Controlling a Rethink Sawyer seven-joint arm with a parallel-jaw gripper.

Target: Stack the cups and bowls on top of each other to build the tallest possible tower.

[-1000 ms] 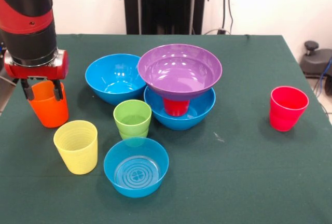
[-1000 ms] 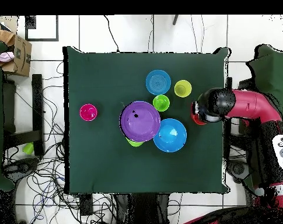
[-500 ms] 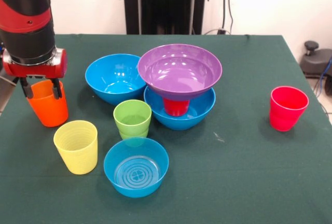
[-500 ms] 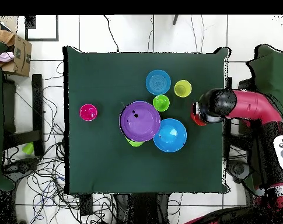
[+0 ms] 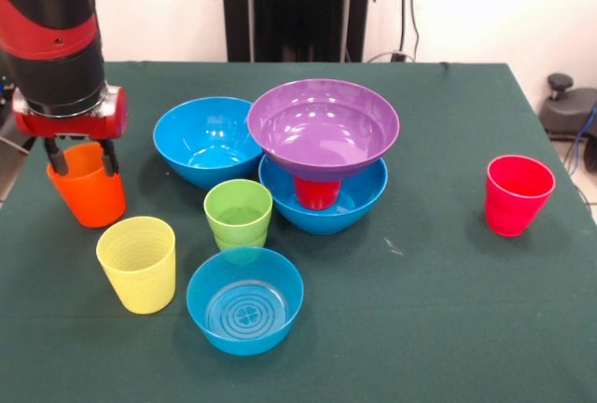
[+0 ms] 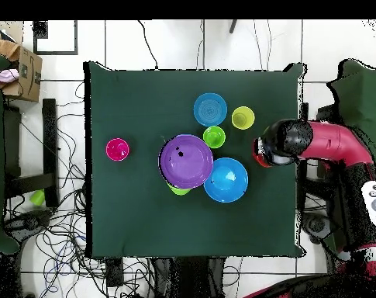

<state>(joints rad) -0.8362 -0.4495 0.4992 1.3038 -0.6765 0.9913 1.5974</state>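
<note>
At the bench's [image 5: 448, 328] edge, the hand [image 5: 82, 158] straddling the orange cup's [image 5: 87, 188] rim has shifted slightly toward the tower [image 5: 322, 156], cup still on the table; purple bowl [image 5: 323, 126] awaits it

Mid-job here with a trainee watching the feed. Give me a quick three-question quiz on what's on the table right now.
1. True or false: the purple bowl rests on a red cup standing inside a large blue bowl.
2. Which cup is the hand at? A yellow, B orange, C light green.
3. Fill in: the pinkish-red cup stands ___, away from the other pieces.

Key: 1 true. 2 B, the orange cup, its fingers straddling the rim. 3 alone.
</note>
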